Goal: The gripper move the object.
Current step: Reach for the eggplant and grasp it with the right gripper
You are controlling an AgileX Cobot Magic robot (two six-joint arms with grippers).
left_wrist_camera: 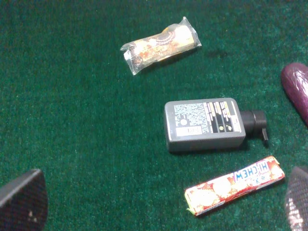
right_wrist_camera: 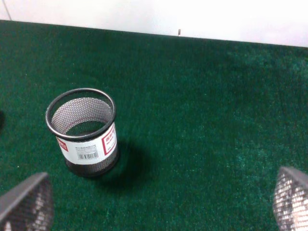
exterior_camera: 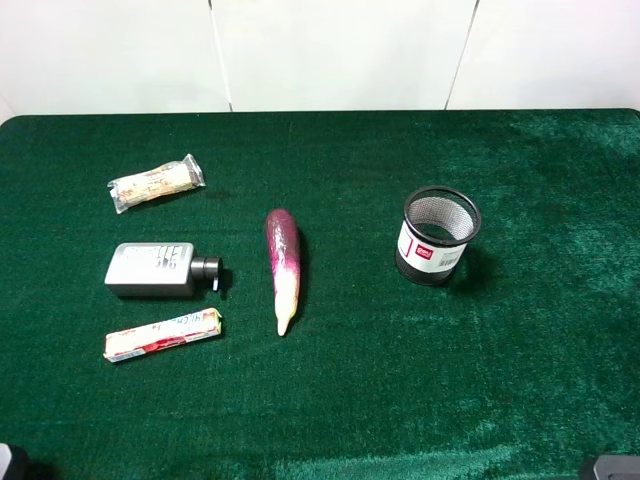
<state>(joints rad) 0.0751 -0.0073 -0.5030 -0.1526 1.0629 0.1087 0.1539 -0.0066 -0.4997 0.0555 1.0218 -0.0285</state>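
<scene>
**Desk:** Where is the object?

**Me:** I have the object (exterior_camera: 283,265) lying flat on the green cloth (exterior_camera: 420,400). It is just beside the pump end of the grey bottle (exterior_camera: 152,270), with a narrow gap between them.

**Desk:** How does it look?

**Me:** It is long and tapered. The blunt end is glossy purple-magenta and points toward the white wall (exterior_camera: 330,50). The colour fades through streaks to a cream-white pointed tip. It runs crosswise to the bottle and overshoots it at both ends.

**Desk:** And the grippers?

**Me:** My left gripper (left_wrist_camera: 159,202) hangs above the bottle, fingers spread wide, with nothing between them. My right gripper (right_wrist_camera: 159,199) is just as wide and empty. It is held back in front of the mesh cup (exterior_camera: 440,237) and to its right, well beyond the object from the bottle.
</scene>
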